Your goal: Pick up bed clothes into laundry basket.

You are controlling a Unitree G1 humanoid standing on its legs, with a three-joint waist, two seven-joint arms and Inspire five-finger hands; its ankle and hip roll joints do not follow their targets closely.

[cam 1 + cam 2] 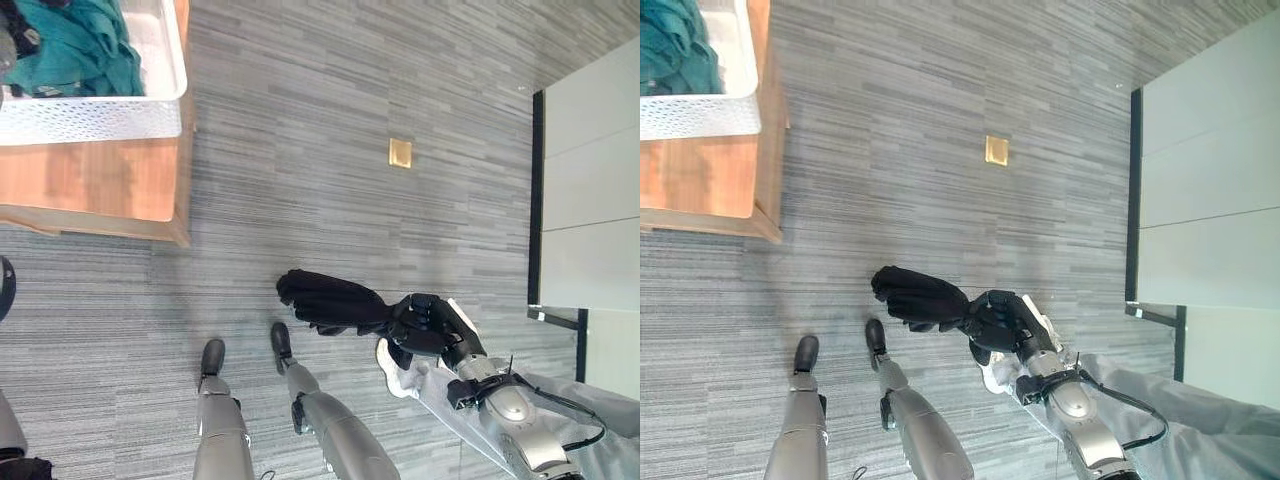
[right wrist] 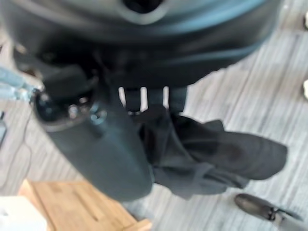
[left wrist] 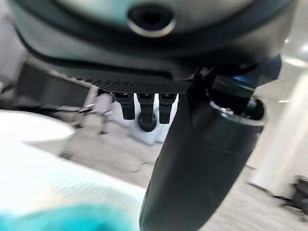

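A black garment [image 1: 325, 298] hangs over the grey floor, bunched in my right hand [image 1: 425, 325], whose fingers are curled round one end of it. The right wrist view has the same dark cloth [image 2: 226, 154] drooping past the thumb [image 2: 106, 154]. A white perforated laundry basket [image 1: 90, 118] stands on a wooden table at the far left, with teal cloth [image 1: 75, 50] piled inside. My left hand [image 3: 202, 159] hovers near that basket with straight fingers [image 3: 146, 107] and nothing in them; teal cloth [image 3: 62, 219] lies below it.
The wooden table [image 1: 90, 185] carries the basket. A small brass plate [image 1: 400, 153] is set in the striped grey floor. White panels [image 1: 590, 180] stand along the right side, and grey fabric [image 1: 1200, 410] lies at the lower right.
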